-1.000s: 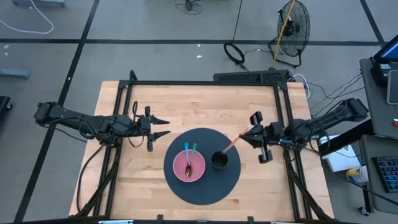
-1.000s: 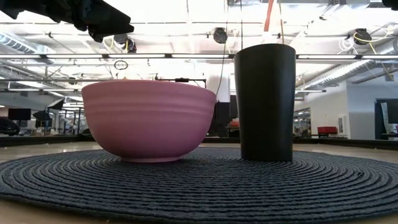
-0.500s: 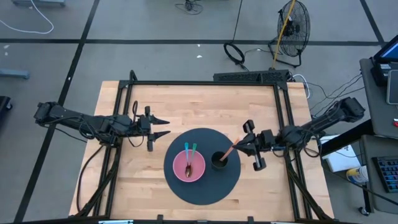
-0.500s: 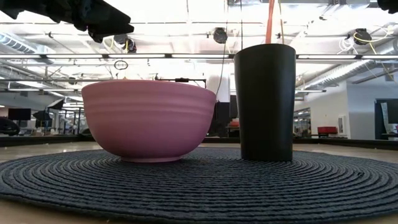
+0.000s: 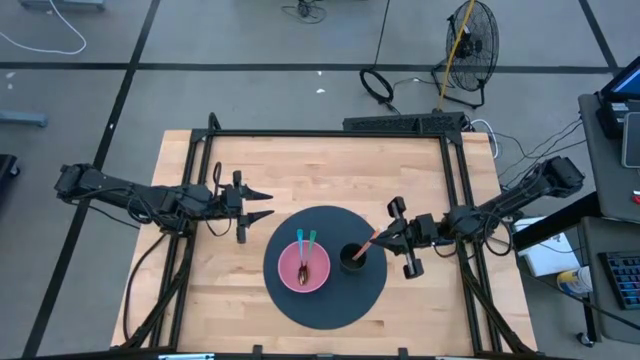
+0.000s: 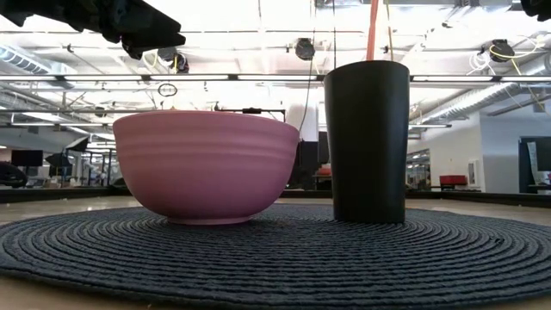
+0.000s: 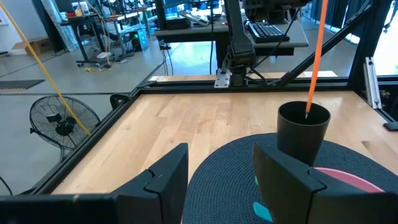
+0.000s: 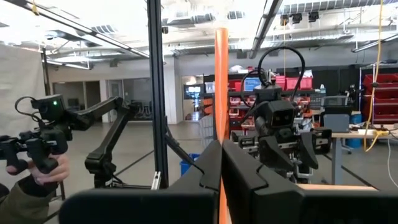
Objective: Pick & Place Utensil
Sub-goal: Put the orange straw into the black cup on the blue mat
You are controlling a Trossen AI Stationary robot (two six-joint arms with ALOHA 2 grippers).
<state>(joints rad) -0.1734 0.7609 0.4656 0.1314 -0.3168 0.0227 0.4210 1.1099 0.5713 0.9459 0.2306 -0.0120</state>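
Item: orange plastic utensil (image 5: 370, 242), pinched in my right gripper (image 5: 390, 238), had dropped, apparently tip-first, into the black cup (image 5: 352, 259) mid-mat; release pending. Left gripper (image 5: 262, 203) idled spread.

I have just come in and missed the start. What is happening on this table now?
The right gripper is shut on an orange utensil and holds its lower end inside the black cup on the round dark mat. The pink bowl beside the cup holds other utensils. The left gripper waits open, away from the mat.
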